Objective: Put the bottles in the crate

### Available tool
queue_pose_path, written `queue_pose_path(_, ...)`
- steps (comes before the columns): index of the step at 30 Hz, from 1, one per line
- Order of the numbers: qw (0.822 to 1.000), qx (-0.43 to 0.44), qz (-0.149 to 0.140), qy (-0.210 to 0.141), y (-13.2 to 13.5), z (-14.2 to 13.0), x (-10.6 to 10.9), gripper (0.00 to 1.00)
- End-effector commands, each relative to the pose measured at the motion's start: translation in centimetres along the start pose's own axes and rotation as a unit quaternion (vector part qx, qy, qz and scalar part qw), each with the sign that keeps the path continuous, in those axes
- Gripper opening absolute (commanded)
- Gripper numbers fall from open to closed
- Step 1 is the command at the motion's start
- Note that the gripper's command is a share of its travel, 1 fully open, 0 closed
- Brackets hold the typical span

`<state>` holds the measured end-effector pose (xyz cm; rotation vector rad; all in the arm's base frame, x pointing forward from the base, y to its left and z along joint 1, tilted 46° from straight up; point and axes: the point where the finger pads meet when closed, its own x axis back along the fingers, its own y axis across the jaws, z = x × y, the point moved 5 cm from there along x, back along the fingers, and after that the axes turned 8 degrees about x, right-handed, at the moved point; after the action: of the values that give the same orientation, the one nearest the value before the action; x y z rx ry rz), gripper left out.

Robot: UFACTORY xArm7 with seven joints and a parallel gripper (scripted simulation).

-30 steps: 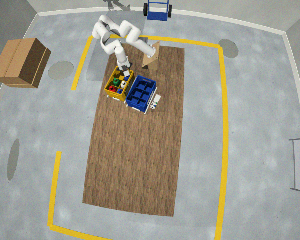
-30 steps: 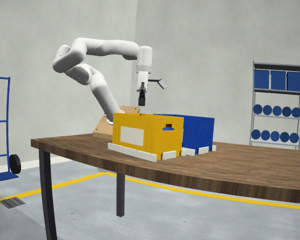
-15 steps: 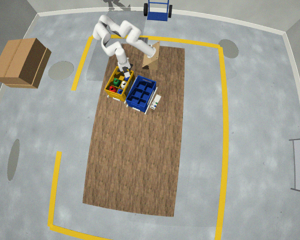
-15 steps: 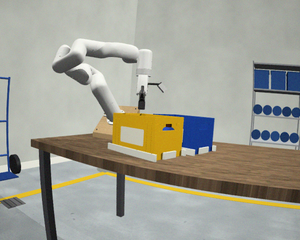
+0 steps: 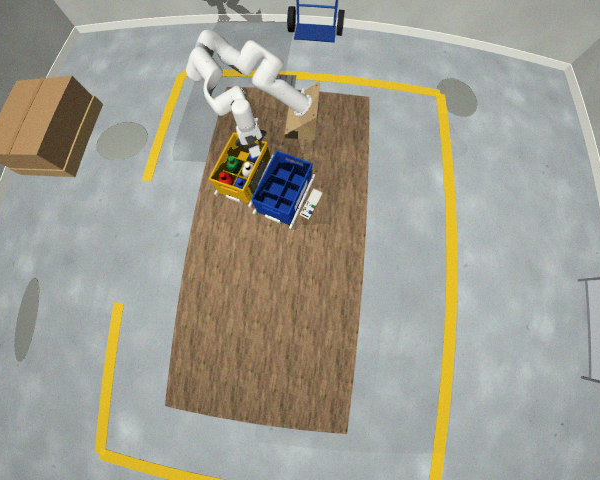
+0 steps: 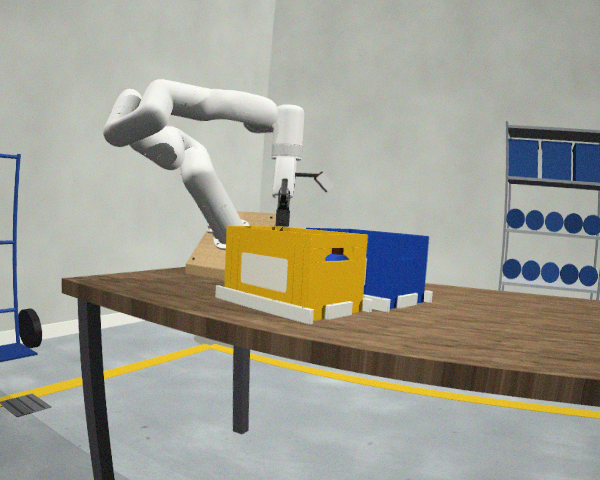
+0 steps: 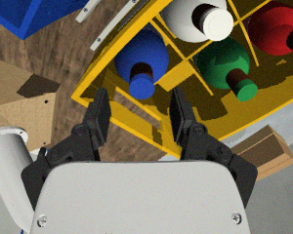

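Top view: my claw (image 5: 251, 141) (image 6: 282, 223) (image 7: 140, 98) hangs over the near end of the yellow crate (image 5: 228, 190) (image 6: 269, 241) (image 7: 112, 56). Beside that, the blue crate (image 5: 274, 212) (image 6: 396, 268) (image 7: 34, 19) shows six unfilled compartments, so none of the order is delivered. Beyond it from me lies the pick list (image 5: 316, 196); I make out green and blue marks, but the counts are too small to read. White strips (image 5: 232, 198) (image 6: 264, 305) (image 7: 112, 26) edge the crates, probably to keep them from sliding when I lift or lower a bottle.

Exterior view: I point straight down, fingertips about level with the yellow rim, which should suit gripping a neck from above. Through the handhole I see some blue of the far blue bottle (image 5: 240, 182) (image 6: 336, 257).

Wrist view: my fingers stand moderately wide, with nothing between them. The near blue bottle (image 5: 252, 158) (image 7: 142, 54) stands just ahead of the gap, its cap toward me; I judge it my next pick. The white bottle (image 5: 247, 168) (image 7: 183, 21) is beyond it, with the green bottle (image 5: 232, 163) (image 7: 222, 63) and red bottle (image 5: 225, 178) (image 7: 275, 29) off to the side. Dividers keep them upright and apart, but leave my fingers little room; a careless descent could clip the rim.
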<state>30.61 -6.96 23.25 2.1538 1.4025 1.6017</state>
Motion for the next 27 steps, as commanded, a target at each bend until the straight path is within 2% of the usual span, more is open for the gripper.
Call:
queue_pose_path(1, 1.000, 0.000, -0.001, 0.001, 0.0, 0.1, -0.5, 0.65)
queue_pose_path(27, 1.000, 0.000, -0.001, 0.001, 0.1, 0.1, -3.5, 0.65)
